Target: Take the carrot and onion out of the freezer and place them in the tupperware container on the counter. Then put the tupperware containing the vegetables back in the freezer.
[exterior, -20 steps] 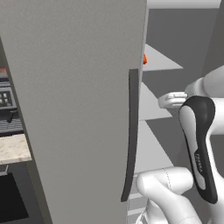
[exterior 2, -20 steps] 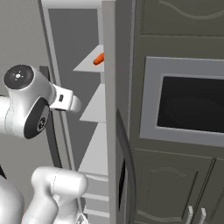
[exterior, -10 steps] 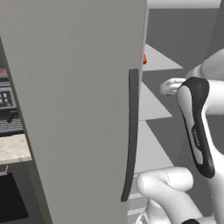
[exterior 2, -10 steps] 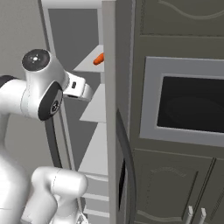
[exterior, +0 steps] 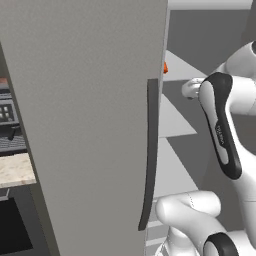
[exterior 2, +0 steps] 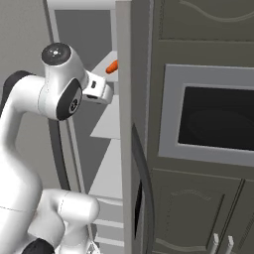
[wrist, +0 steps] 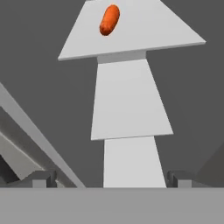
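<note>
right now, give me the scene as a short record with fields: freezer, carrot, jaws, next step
freezer: freezer door swung open, pale shelves showing inside
carrot: carrot lies on the top shelf, untouched, with no other item seen beside it
jaws: gripper open, holding nothing, pointed into the freezer with the carrot well ahead of it
next step: probably reach on toward the carrot and close on it
</note>
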